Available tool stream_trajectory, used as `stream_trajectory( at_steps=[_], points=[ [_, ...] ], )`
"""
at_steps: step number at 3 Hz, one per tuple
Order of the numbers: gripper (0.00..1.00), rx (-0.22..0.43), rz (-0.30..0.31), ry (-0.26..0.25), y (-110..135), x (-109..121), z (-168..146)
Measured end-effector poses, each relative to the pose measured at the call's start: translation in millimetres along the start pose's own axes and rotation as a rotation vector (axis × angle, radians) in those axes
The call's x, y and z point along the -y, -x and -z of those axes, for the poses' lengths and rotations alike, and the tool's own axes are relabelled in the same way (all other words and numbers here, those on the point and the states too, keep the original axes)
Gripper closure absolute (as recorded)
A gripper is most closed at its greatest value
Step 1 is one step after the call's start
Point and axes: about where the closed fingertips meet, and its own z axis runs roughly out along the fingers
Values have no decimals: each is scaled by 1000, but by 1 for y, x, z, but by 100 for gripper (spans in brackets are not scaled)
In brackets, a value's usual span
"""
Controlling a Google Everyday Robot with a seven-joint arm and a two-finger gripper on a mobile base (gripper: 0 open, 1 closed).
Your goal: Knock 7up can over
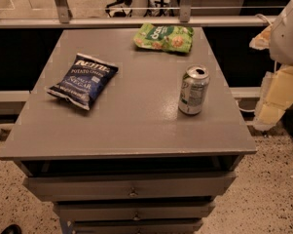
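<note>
Currently: grey matte worktop (131, 126), a flat rectangular slab with three drawers (131, 185) stacked below it, each with a small knob.

Left: one blue bag (82, 80), glossy crinkled foil with white lettering, lying flat and skewed to the worktop edges.

Back centre: one green bag (164, 37), crinkled film too, lying flat near the far edge.

Right of centre: one can (193, 90), a silver-grey aluminium cylinder with green-and-white print. It's upright with the pull-tab top showing. It stands alone, well apart from both bags and nearer the right edge than the left.

Far right, beyond the worktop's right edge: pincer (276, 94), cream-yellow blocky parts under a white rounded shell, well apart from the can. Open or closed: open.

Count: two bags, one can, three drawers, one pincer.
</note>
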Motion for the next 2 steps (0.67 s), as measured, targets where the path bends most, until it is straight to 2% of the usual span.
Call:
stream_trajectory(
  at_steps=[1, 2],
  points=[
    [0, 3, -1, -3, 0, 0, 0],
    [0, 114, 0, 16, 6, 7, -22]
  ],
)
